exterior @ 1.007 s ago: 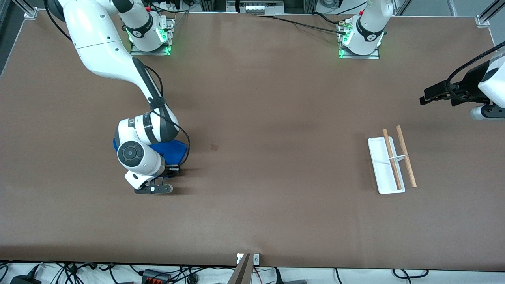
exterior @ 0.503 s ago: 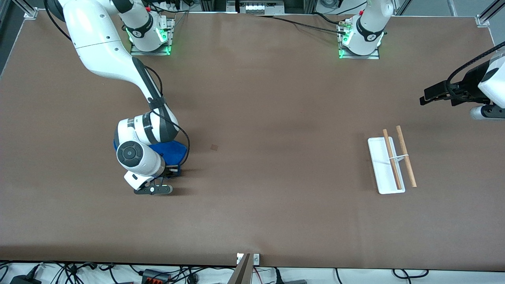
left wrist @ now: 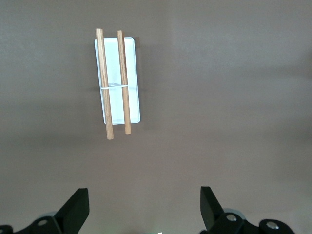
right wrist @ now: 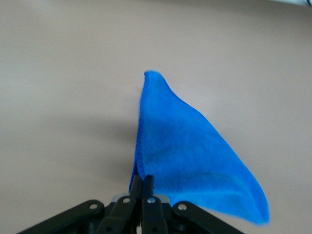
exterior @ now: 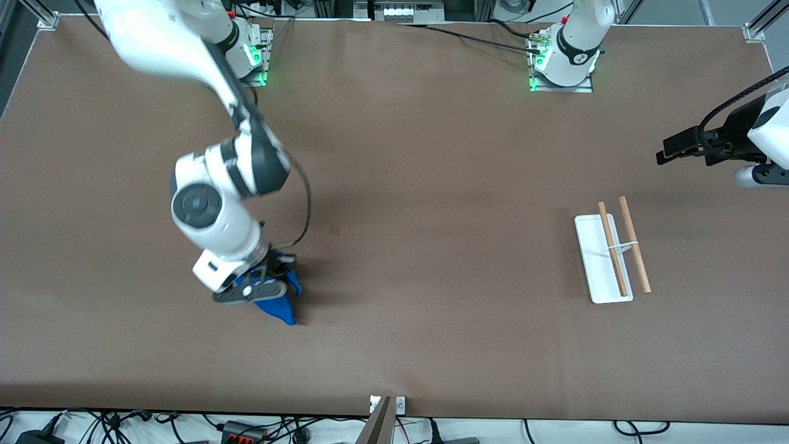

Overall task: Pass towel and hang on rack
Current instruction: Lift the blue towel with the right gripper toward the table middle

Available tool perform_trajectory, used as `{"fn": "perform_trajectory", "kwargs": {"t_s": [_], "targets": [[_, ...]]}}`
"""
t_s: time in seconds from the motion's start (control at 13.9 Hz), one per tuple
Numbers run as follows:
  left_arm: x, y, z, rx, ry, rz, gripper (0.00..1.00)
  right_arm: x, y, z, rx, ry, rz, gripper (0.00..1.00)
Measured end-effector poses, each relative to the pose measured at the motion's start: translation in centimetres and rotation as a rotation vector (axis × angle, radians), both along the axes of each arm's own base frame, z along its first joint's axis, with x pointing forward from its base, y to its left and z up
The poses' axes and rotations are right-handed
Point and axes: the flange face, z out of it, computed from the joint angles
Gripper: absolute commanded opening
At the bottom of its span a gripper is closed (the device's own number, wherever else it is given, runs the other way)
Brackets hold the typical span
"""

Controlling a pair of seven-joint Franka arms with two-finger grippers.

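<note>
The bright blue towel [exterior: 278, 306] hangs in a crumpled fold from my right gripper [exterior: 266, 282], whose fingers are shut on its edge, above the table toward the right arm's end. In the right wrist view the towel [right wrist: 190, 156] spreads out from the closed right gripper [right wrist: 144, 183]. The rack [exterior: 590, 246], with a white base and two wooden rods, stands on the table toward the left arm's end. It also shows in the left wrist view [left wrist: 131, 78]. My left gripper [exterior: 661, 151] waits open and empty over the table near the rack, as the left wrist view [left wrist: 144, 207] also shows.
A small dark mark [exterior: 335, 230] is on the brown table [exterior: 431, 185] between the arms. Cables run along the table edges by the arm bases [exterior: 561, 68] and along the edge nearest the front camera.
My right arm has risen and swung toward the front camera with the towel. The towel has come off the table and now hangs from the gripper. The left arm has not moved.
</note>
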Motion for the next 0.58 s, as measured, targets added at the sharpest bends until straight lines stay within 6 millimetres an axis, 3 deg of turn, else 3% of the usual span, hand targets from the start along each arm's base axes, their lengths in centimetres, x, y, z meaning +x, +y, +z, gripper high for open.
{"fn": "perform_trajectory", "kwargs": {"t_s": [0.22, 0.36, 0.58], "targets": [[0.0, 0.1, 0.0, 0.0, 0.001, 0.003, 1.0, -3.4, 7.9, 7.0, 0.15, -0.056, 0.038, 0.0], [0.0, 0.6, -0.1, 0.0, 0.003, 0.01, 1.0, -5.4, 12.1, 12.0, 0.254, -0.108, 0.06, 0.0], [0.4, 2.2, -1.4, -0.004, 0.023, 0.018, 1.0, -7.6, 16.7, 15.8, 0.391, -0.22, 0.07, 0.0]]}}
